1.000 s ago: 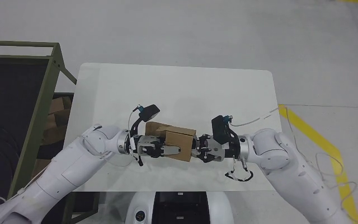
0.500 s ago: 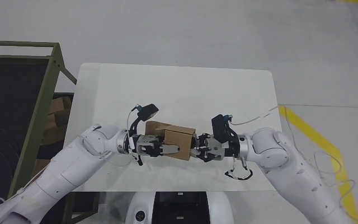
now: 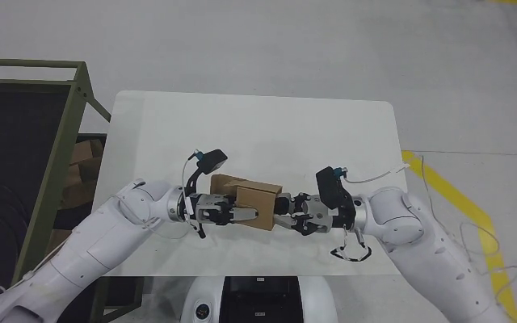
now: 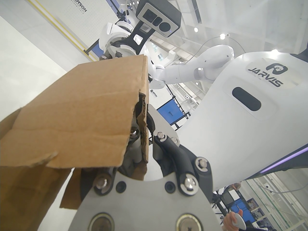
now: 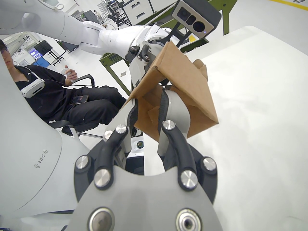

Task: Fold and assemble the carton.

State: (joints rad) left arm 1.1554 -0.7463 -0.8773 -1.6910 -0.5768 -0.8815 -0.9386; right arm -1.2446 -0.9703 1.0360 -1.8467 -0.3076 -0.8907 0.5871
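A brown carton (image 3: 246,202) is held above the white table (image 3: 323,137) near its front edge, between my two grippers. My left gripper (image 3: 229,214) is shut on the carton's left end. In the left wrist view its fingers (image 4: 150,126) pinch a torn wall of the carton (image 4: 84,111). My right gripper (image 3: 284,216) is at the carton's right, open end. In the right wrist view the right gripper (image 5: 149,99) stands open: one finger is inside the carton (image 5: 187,90), the other outside its side wall.
A green metal cart (image 3: 73,121) holding flat cardboard stands off the table's left side. A black cable loop (image 3: 349,252) hangs under the right wrist. The table's far half is bare. A yellow floor line (image 3: 452,198) runs to the right.
My right arm has drawn back a little to the right, its fingers still at the carton's end. The left arm and the carton have barely moved.
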